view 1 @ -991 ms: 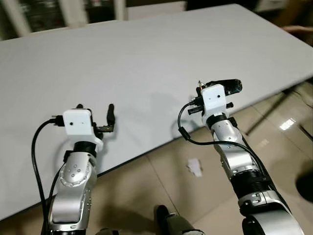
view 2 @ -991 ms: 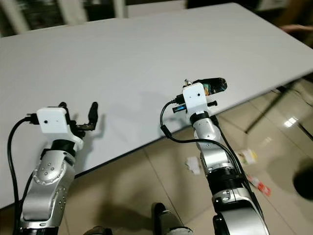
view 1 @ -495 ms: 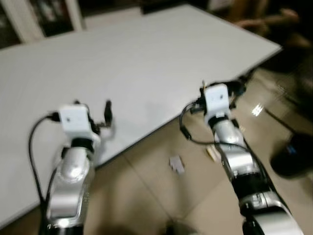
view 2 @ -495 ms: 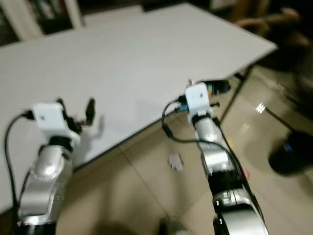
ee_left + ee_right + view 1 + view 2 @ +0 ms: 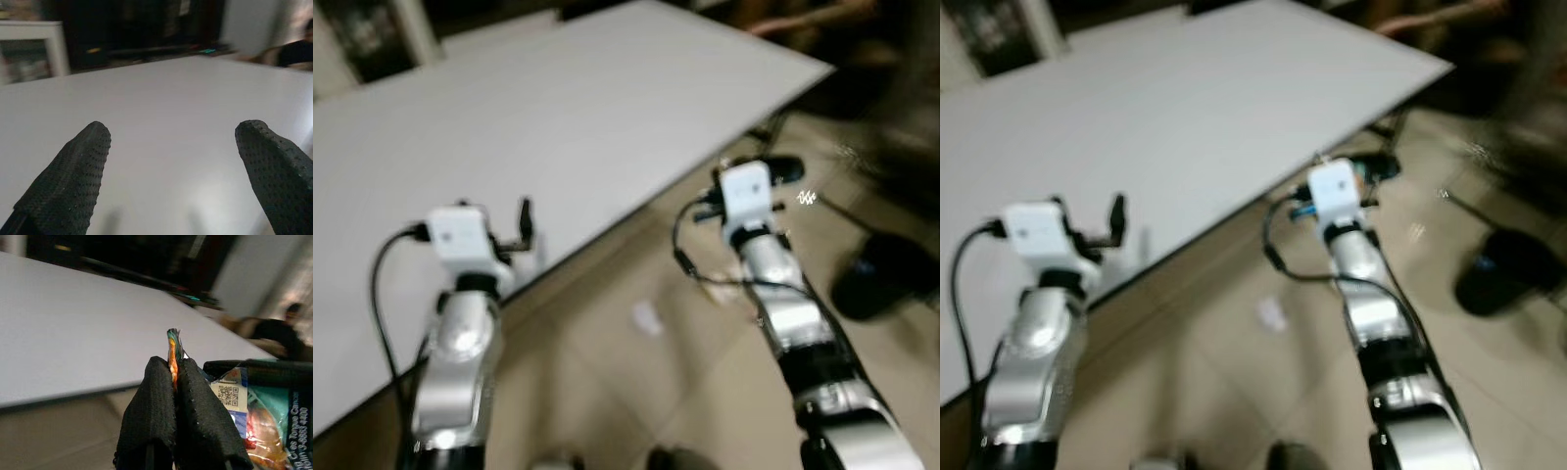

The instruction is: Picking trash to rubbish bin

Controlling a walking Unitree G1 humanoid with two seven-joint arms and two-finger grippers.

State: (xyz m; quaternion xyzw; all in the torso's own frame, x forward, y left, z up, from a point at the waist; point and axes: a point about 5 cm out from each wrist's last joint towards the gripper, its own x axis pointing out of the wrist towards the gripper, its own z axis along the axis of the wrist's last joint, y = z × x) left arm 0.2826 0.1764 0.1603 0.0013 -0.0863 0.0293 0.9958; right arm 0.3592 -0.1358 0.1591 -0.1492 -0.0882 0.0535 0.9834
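Observation:
My right gripper [image 5: 173,368] is shut on the top edge of a teal and orange snack wrapper [image 5: 259,416] with a QR code, which hangs beside the fingers. In the eye views that gripper [image 5: 781,172] is off the white table's [image 5: 509,108] front edge, above the tiled floor. A dark round thing [image 5: 881,276], possibly the bin, stands blurred on the floor to the right. My left gripper [image 5: 524,221] is open over the table's near edge, with nothing between its fingers [image 5: 73,166].
A white scrap of paper [image 5: 647,317] lies on the floor between my arms. Table legs [image 5: 842,211] reach down at the right. A seated person [image 5: 288,333] is beyond the table's far corner. The eye views are blurred.
The camera has swung right: the table has slid left in the picture and the dark round thing has come further into sight. Both grippers keep their hold and pose.

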